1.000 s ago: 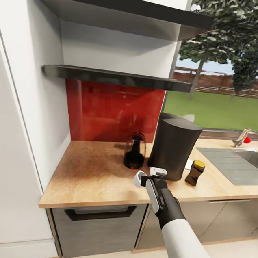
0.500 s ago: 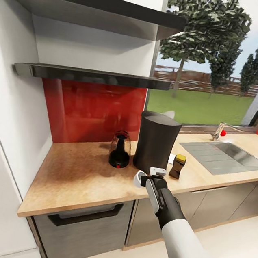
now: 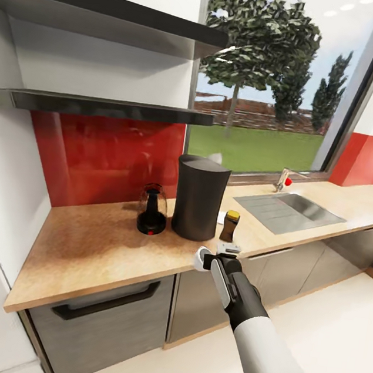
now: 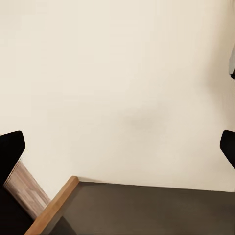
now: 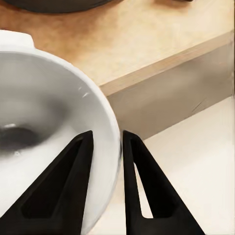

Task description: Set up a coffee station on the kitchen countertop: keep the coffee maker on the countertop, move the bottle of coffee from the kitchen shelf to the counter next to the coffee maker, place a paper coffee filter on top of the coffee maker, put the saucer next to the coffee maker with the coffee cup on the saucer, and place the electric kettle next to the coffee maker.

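Wood-grain kitchen countertop point(image 3: 95, 245) under window; right fingers point(image 5: 78, 161) pinch coffee cup point(image 5: 44, 122) rim.

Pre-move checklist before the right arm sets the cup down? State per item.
1. Grip: right gripper jaws pinch the rim of the coffee cup: ok.
2. Cup over the kitchen countertop: in the head view it hangs at the front edge, partly off it: not ok.
3. Saucer to land on: none identifiable on the counter: cannot tell.
4. Coffee maker upright on the counter: ok.
5. Electric kettle beside the coffee maker, bottle of coffee on its other side: ok.
6. Left gripper state: its wrist view looks at pale floor, jaws at the picture edges: cannot tell.
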Controlling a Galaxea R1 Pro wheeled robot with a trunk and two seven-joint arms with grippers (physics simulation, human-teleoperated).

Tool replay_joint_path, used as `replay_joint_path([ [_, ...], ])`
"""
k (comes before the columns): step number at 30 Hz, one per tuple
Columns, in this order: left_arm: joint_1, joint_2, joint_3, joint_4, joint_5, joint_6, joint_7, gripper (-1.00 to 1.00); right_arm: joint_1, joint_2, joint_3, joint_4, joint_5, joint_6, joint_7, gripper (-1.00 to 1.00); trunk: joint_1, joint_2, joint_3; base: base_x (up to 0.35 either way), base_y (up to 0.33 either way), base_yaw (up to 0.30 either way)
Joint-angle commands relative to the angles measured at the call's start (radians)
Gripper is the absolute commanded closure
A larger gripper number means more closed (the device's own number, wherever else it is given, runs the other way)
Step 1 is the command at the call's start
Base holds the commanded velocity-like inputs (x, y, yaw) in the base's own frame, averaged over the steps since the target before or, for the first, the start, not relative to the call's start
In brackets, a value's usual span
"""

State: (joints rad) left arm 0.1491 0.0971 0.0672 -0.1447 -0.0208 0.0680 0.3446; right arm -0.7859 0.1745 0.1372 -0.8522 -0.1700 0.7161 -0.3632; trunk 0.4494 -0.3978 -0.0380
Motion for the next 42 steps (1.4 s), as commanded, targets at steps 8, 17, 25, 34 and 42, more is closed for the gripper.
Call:
replay_joint_path([
  [8, 0.001, 0.0, 0.006, -0.006, -0.002, 0.007, 0.0, -1.0, -0.001, 0.0, 0.002, -0.001, -0.011, 0.002, -0.007, 1.0, 0.001, -0.002, 0.002, -0.009, 0.0, -0.254],
  [17, 0.001, 0.0, 0.006, -0.004, -0.002, 0.007, 0.0, -1.0, -0.001, 0.0, 0.001, -0.001, -0.011, 0.002, -0.007, 1.0, 0.001, -0.002, 0.007, 0.0, 0.0, -0.254],
  [25, 0.001, -0.005, 0.005, -0.005, -0.004, 0.008, -0.005, -1.0, -0.001, 0.0, 0.002, 0.0, -0.011, 0.002, -0.007, 1.0, 0.001, -0.002, 0.011, 0.0, -0.018, -0.254],
  [34, 0.001, -0.005, 0.004, -0.006, -0.006, 0.009, -0.007, -1.0, -0.001, 0.0, 0.002, -0.001, -0.011, 0.002, -0.007, 1.0, 0.001, -0.002, 0.016, 0.0, -0.241, -0.254],
  [42, 0.001, -0.004, 0.004, -0.005, -0.007, 0.009, -0.006, -1.0, -0.001, 0.0, 0.002, -0.001, -0.011, 0.002, -0.007, 1.0, 0.001, -0.002, 0.02, 0.051, -0.266, -0.254],
])
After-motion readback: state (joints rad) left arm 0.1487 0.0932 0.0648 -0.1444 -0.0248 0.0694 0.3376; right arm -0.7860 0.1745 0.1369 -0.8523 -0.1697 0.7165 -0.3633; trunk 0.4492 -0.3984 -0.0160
